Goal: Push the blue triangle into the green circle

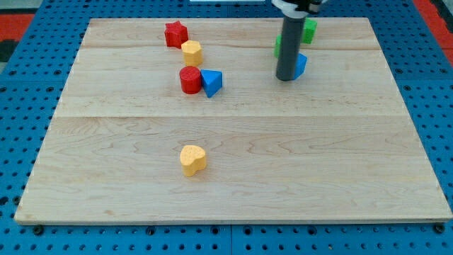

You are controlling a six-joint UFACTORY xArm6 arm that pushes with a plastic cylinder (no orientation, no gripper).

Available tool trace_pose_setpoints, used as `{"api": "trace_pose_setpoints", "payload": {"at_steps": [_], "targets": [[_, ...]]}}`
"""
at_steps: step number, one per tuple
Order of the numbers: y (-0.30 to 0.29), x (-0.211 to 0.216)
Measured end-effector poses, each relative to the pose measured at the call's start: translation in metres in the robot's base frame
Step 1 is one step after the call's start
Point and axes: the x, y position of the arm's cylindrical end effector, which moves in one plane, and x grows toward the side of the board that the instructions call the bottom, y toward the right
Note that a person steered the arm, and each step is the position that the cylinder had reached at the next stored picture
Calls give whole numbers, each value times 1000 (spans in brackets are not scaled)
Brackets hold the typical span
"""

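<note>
A blue triangle (211,82) lies left of the board's centre and touches a red cylinder (189,80) on its left. My tip (287,78) rests on the board at the upper right, far to the right of the triangle. A second blue block (302,65) sits right against the rod's right side, its shape partly hidden. A green block (277,47) peeks out from behind the rod's left side, mostly hidden. Another green block (309,30) stands just above and to the right of the rod. I cannot tell which green block is the circle.
A red star (175,33) and a yellow hexagon-like block (192,52) sit near the view's top, above the red cylinder. A yellow heart (192,159) lies alone lower down. The wooden board (340,170) rests on blue pegboard.
</note>
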Motion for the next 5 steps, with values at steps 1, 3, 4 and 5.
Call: {"api": "trace_pose_setpoints", "payload": {"at_steps": [1,3,4,5], "targets": [[17,-33],[-12,82],[-98,100],[-139,63]]}}
